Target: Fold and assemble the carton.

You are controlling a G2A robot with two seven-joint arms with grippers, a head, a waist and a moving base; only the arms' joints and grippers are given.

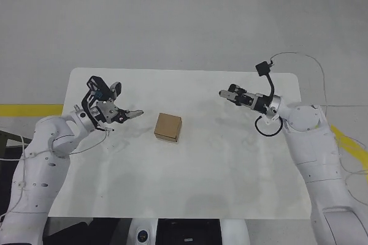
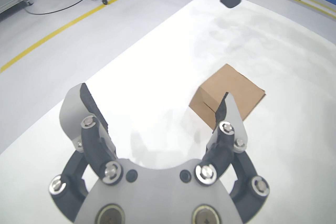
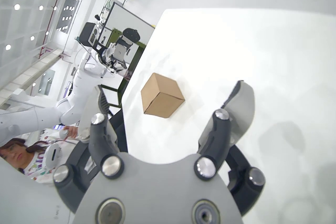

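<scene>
Carton [image 1: 168,127] closed, on table [image 1: 233,177].

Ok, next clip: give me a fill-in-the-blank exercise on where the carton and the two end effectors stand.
1. The brown carton rests on the white ___.
2. It lies ___ the left end effector and the right end effector.
3. Both end effectors are ___ and hold nothing.
Missing words: table; between; open.

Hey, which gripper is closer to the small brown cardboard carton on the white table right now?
Left. The left gripper hangs open well above the table, to the left of the brown cardboard carton, not touching it; the right gripper, also open, sits farther off across the white table.
</scene>
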